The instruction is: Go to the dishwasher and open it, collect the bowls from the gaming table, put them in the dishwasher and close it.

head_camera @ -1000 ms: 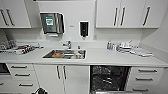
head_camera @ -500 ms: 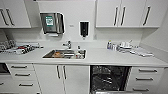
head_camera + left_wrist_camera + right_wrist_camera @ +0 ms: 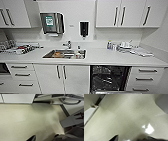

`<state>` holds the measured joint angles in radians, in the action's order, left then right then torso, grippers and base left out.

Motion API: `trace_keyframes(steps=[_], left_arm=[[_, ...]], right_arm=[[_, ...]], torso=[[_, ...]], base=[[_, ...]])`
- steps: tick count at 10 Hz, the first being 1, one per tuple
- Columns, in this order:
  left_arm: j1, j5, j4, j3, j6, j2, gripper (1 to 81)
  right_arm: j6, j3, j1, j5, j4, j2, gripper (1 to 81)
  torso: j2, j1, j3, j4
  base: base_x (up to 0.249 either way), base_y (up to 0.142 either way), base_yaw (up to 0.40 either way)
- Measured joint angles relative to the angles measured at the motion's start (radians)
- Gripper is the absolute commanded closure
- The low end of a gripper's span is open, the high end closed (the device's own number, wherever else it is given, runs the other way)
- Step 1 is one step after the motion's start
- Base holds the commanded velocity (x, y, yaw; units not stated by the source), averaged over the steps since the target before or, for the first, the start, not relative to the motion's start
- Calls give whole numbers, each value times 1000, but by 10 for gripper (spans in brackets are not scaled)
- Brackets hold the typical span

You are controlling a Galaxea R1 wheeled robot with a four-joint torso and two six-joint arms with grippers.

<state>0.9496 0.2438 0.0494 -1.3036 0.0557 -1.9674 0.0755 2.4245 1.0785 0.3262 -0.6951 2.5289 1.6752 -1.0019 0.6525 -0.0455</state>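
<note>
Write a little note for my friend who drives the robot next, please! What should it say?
Hands: the head view doesn't tell whether either is open or shut, and nothing appears to be held.
Dishwasher: already open, dark racks showing, under the white counter, right of the sink.
Done: reached it and opened it.
Left: fetch the bowls from the gaming table, load them, close the door.

One open dishwasher (image 3: pixel 108 78), one sink (image 3: pixel 65 54), one faucet (image 3: pixel 68 44) and two wall dispensers are counted in the head view.
</note>
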Motion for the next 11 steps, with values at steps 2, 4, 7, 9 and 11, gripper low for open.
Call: trace_keyframes(steps=[2, 4, 7, 9, 11], left_arm=[[54, -23, 0, -112, -3, -69, 10], [101, -36, 0, -224, -6, -118, 10], [197, -43, 0, -346, -8, -200, 10], [248, -52, 0, -421, -8, -253, 10], [293, -63, 0, -477, -9, -311, 10]], right_arm=[[-180, 15, 47, -1, 0, 38, 10], [-302, 13, 67, 3, -1, 76, 10], [-424, 13, 99, -3, 0, 96, 10], [-491, 13, 119, -11, -1, 113, 10], [-515, 14, 152, -17, -1, 119, 10]], torso=[[0, 0, 0, 0], [0, 0, 0, 0], [-52, 34, 0, 0], [-123, 79, 0, 0], [-199, 127, 0, 0]], base=[[0, 0, 0], [0, 0, 0], [0, 0, 0], [0, 0, 0], [0, 0, 0]])
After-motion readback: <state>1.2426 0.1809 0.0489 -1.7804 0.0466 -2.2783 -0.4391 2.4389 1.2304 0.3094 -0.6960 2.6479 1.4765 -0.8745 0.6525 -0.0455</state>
